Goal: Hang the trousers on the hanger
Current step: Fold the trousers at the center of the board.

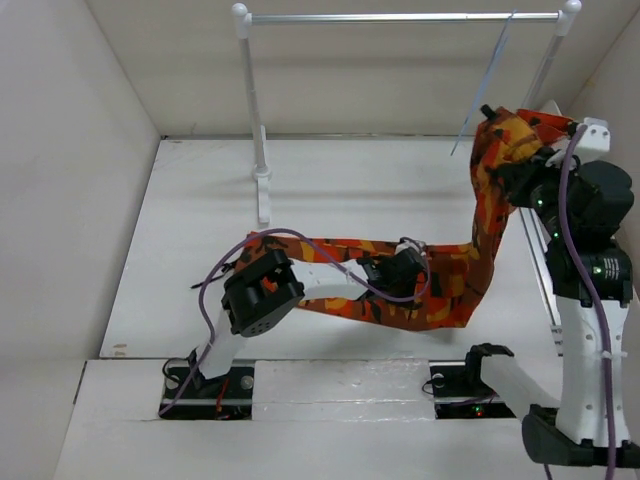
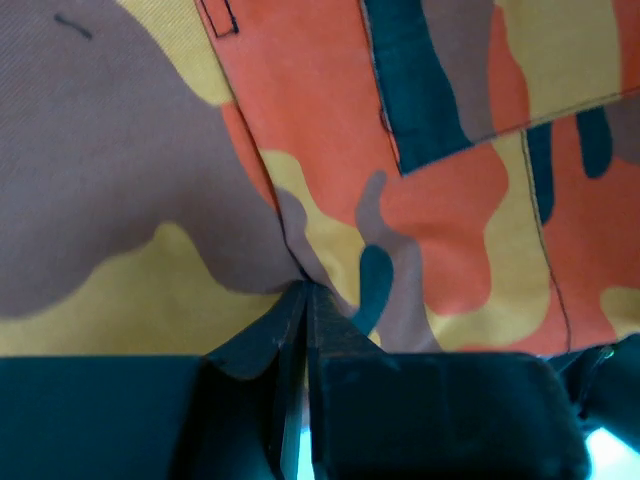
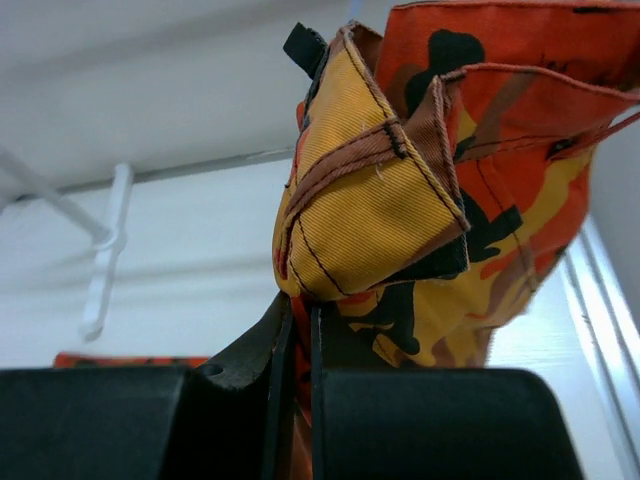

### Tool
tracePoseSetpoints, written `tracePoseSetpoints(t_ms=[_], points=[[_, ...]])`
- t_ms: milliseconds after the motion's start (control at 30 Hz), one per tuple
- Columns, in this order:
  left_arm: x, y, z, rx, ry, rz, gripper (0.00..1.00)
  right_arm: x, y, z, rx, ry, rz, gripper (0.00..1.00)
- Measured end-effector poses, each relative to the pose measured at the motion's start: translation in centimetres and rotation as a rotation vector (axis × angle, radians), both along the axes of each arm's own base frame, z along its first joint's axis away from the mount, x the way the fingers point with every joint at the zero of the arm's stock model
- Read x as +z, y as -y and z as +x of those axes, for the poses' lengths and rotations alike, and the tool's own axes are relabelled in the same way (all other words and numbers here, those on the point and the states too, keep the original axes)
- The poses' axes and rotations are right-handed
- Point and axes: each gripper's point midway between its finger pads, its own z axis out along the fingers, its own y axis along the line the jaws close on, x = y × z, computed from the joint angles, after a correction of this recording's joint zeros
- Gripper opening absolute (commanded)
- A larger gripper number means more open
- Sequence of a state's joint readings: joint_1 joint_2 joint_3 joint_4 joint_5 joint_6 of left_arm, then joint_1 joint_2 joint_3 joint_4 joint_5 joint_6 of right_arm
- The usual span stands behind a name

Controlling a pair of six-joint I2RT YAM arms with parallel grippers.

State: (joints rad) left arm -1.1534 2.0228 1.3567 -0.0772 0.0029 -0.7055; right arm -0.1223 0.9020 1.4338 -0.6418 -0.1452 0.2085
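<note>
Pinching a folded waistband corner, the right gripper [image 3: 300, 312] had its jaws closed on the trousers [image 1: 455, 285] and held that end raised just beside the hanger [image 1: 487, 80], which hung slanted from the crossbar [image 1: 400, 17]. The left gripper [image 2: 304, 296], jaws pressed together, gripped a mid-length fold. The garment's long axis lay left to right across the table [image 1: 350, 180], bending upward at the right.

Open tabletop [image 1: 370, 190] upper centre of the overhead view — rack post [image 1: 258, 150] bounds its left, trousers [image 1: 440, 290] below, hanger [image 1: 483, 85] upper right.
</note>
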Motion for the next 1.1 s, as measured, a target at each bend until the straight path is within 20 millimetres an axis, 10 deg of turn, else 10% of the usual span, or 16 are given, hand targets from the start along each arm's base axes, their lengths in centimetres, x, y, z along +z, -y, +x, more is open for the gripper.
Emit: tracePoseSetpoints(t_ms=[100,200,333,500,633,733,867,967,1100], points=[[-0.7,1.9,-0.2,-0.014,-0.011,-0.012,0.00,-0.2,-3.6,-0.1,0.093,-0.007,0.004,0.00],[-0.5,-1.0,-0.5,0.020,-0.011,0.002,0.00,-0.3,-6.5,-0.2,0.158,-0.006,0.014,0.00],[4.0,-12.0,3.1,0.221,0.018,0.000,0.00,-0.8,-10.7,0.0,0.234,-0.019,0.017,0.00],[20.1,-27.6,12.9,0.687,0.344,-0.287,0.00,-2.8,-17.4,2.0,0.312,-0.067,-0.026,0.00],[25.8,-36.4,13.5,0.896,0.505,-0.339,0.00,-4.8,-24.2,3.4,0.389,-0.107,-0.072,0.00],[26.6,-38.3,13.2,0.936,0.520,-0.293,0.00,-6.8,-30.7,3.9,0.462,-0.124,-0.099,0.05],[26.9,-39.4,13.2,0.957,0.514,-0.201,0.01,-12.9,-40.8,2.0,0.628,-0.187,-0.133,0.56],[28.9,-40.0,13.3,0.964,0.555,-0.184,0.04,-19.4,-47.1,-1.0,0.780,-0.298,-0.185,0.66],[29.9,-39.7,13.4,0.948,0.587,-0.217,0.10,-27.0,-48.1,-4.6,0.880,-0.466,-0.302,0.66]])
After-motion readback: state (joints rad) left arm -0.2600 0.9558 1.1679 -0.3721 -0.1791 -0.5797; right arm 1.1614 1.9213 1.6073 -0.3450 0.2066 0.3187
